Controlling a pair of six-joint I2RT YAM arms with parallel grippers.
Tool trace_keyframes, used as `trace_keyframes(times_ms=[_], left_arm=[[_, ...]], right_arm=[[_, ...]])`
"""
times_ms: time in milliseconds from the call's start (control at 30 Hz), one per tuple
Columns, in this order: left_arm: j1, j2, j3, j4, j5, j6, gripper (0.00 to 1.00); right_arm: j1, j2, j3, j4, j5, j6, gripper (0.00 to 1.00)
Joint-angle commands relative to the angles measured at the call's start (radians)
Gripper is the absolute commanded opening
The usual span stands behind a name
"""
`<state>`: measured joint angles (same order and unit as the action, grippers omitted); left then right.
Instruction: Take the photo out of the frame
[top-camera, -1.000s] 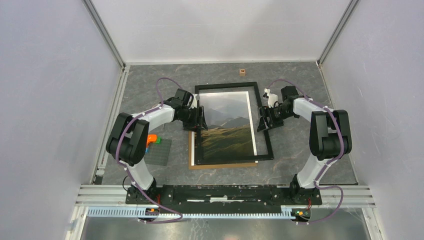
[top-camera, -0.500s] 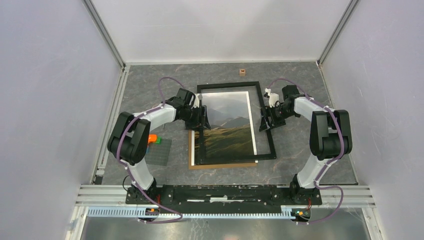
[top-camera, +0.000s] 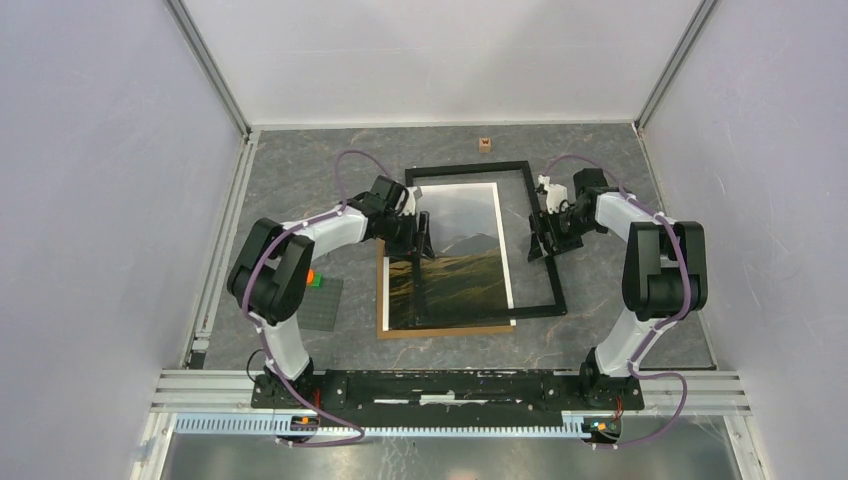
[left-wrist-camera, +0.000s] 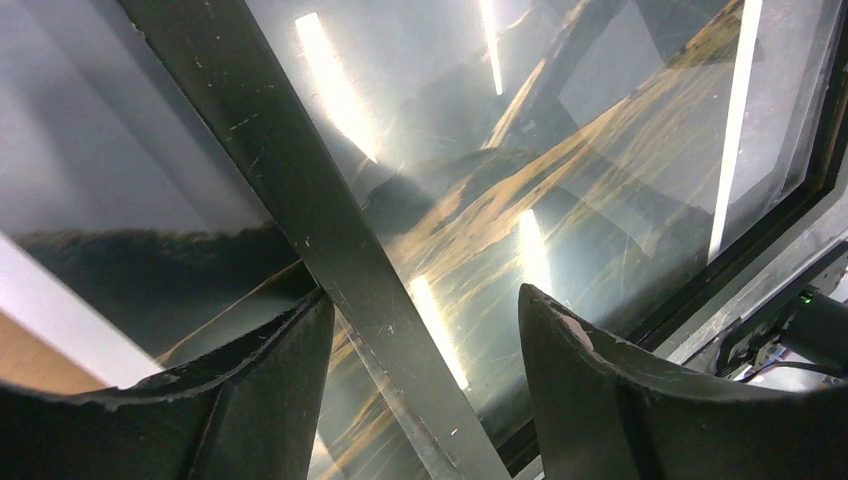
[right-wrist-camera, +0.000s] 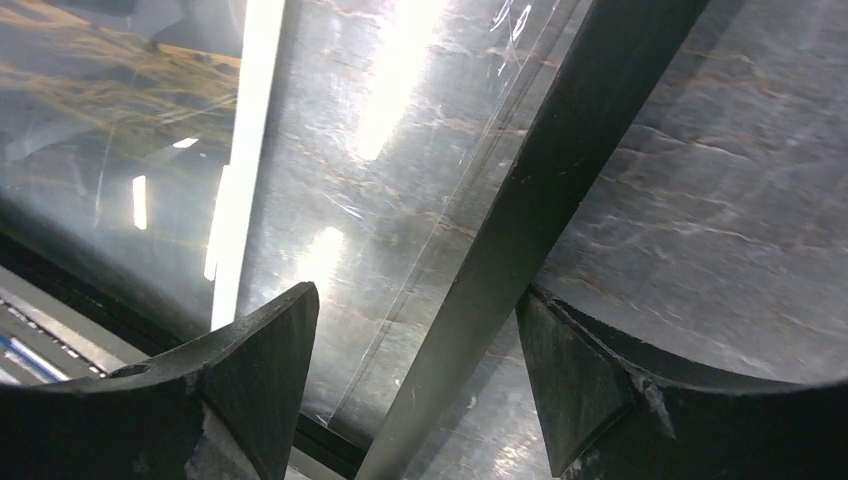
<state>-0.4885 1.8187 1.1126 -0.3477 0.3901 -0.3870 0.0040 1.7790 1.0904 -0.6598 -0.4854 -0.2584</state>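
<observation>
Frame (top-camera: 465, 167): lying skewed over the photo (top-camera: 460, 260).
Photo: resting face up on brown backing (top-camera: 440, 331).
Your left pincer (left-wrist-camera: 425, 300): standing spread, straddling frame's left bar.
Your right pincer (right-wrist-camera: 415, 295): standing spread, straddling its right bar.

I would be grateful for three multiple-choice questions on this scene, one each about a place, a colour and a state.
1. Where does the wooden cube sit? A by the arm bases; B near the table's far edge; C on the photo.
2. What colour is the frame's border? A white; B red; C black.
3. How does the left gripper stand? A open astride a frame bar; B shut on the photo; C out of view.
Answers: B, it lies beyond the frame's far bar; C, the bars look black in every view; A, its fingers flank the bar with a gap showing.
</observation>
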Motion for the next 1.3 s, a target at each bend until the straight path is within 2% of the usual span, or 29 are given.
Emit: trace_keyframes(times_ms=[0,100,167,233,333,467,700,833,1000,1267], left_arm=[[-0.038,0.026,0.067,0.04,0.043,-0.007,0.73],[0.014,-0.035,0.056,0.035,0.057,-0.017,0.73],[0.07,-0.121,-0.015,0.085,0.068,-0.067,0.74],[0.119,-0.206,-0.071,0.092,0.068,-0.099,0.79],[0.169,-0.298,-0.111,-0.009,0.062,-0.095,0.81],[0.22,-0.429,-0.214,-0.087,0.075,-0.14,0.82],[0.226,-0.616,-0.383,-0.21,0.142,-0.199,0.84],[0.226,-0.664,-0.48,-0.243,0.171,-0.21,0.84],[0.216,-0.674,-0.537,-0.198,0.202,-0.25,0.84],[0.168,-0.656,-0.564,-0.166,0.206,-0.283,0.83]], right_arm=[[0.001,0.049,-0.04,-0.028,0.109,-0.048,0.8],[-0.019,0.048,-0.044,-0.03,0.118,-0.051,0.8],[-0.029,0.042,-0.045,-0.028,0.126,-0.051,0.79],[-0.032,0.026,-0.039,-0.027,0.12,-0.053,0.8],[-0.035,-0.024,-0.018,-0.025,0.074,-0.068,0.8],[-0.035,-0.13,0.003,-0.009,0.011,-0.11,0.87],[0.015,-0.29,-0.092,0.042,-0.223,-0.128,0.89],[0.121,-0.31,-0.168,0.065,-0.282,-0.128,0.87],[0.229,-0.319,-0.231,0.132,-0.295,-0.101,0.86],[0.308,-0.282,-0.274,0.198,-0.237,-0.075,0.85]])
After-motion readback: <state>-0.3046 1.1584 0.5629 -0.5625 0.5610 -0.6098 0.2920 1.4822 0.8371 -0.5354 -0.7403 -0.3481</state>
